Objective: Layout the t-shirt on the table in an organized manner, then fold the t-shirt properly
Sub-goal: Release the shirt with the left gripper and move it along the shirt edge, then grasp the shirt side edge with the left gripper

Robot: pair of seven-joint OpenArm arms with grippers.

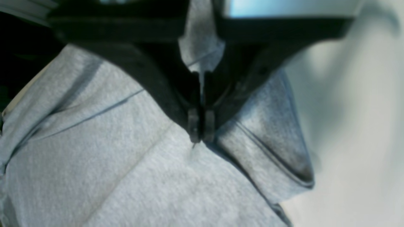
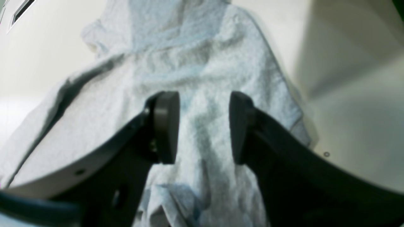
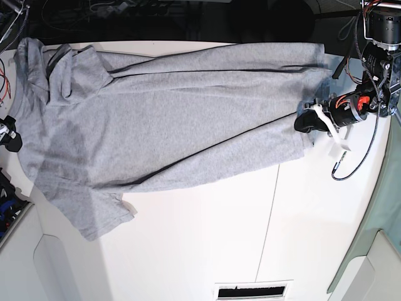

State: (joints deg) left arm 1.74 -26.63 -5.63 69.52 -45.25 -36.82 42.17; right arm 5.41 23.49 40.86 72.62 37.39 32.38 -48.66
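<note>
The light grey t-shirt (image 3: 169, 119) lies spread across the back half of the white table (image 3: 200, 238), neck and sleeves to the left and hem to the right. A lower fold runs diagonally across it. Its black lettered band does not show. My left gripper (image 3: 307, 122) is at the hem on the right. In the left wrist view its fingers (image 1: 194, 121) are pressed together, tips (image 1: 201, 129) on the t-shirt (image 1: 110, 164) beside a raised hem fold (image 1: 271, 142). My right gripper (image 2: 203, 126) is open, jaws wide apart well above crumpled t-shirt cloth (image 2: 189, 63).
A thin dark seam (image 3: 268, 213) crosses the table's front. A dark vent slot (image 3: 250, 291) sits at the front edge. A loose cable (image 3: 357, 160) hangs by the left arm. A pale green rim runs along the right edge. Wires and gear (image 3: 7, 135) crowd the left edge.
</note>
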